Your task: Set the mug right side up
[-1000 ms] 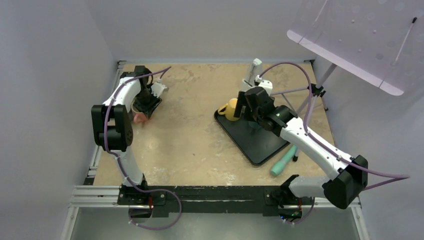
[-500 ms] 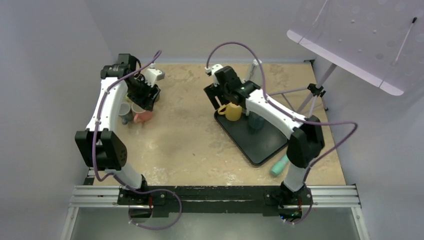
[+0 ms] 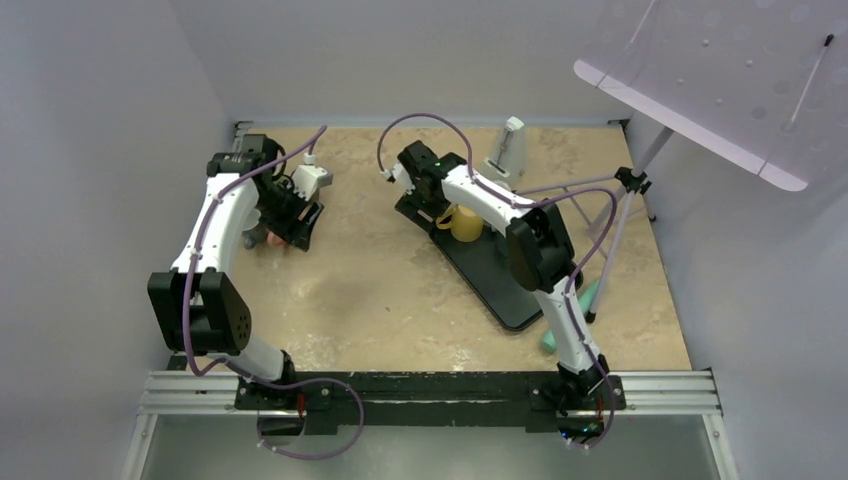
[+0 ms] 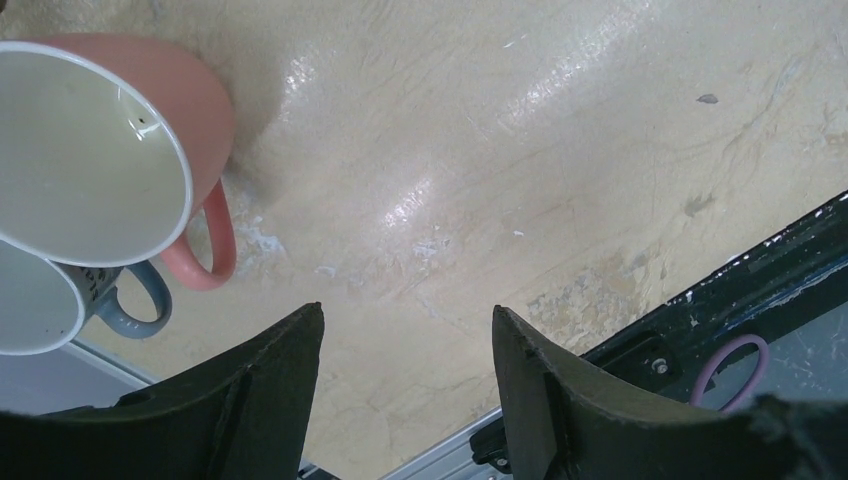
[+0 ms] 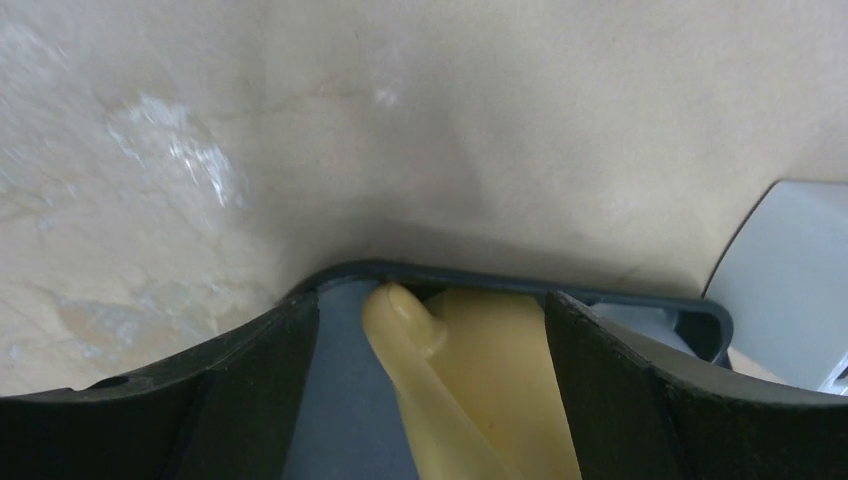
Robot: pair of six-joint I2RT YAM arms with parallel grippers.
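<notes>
A yellow mug stands at the far left corner of a dark tray, handle to the left. Its opening does not show. In the right wrist view the mug and its handle lie between my right gripper's open jaws, with a gap only on the left side. From above, the right gripper sits at the tray's corner. My left gripper is open and empty over bare table, to the right of a pink mug that shows its white inside. From above, the left gripper is beside that mug.
A grey-blue mug touches the pink one. A white metronome stands at the back. A teal object lies by the tray's right side. A tripod and a tilted clear panel are at the far right.
My right arm has swung left and folded back, bringing its gripper to the yellow mug's handle side. My left gripper has shifted a little to the right of the pink mug.
</notes>
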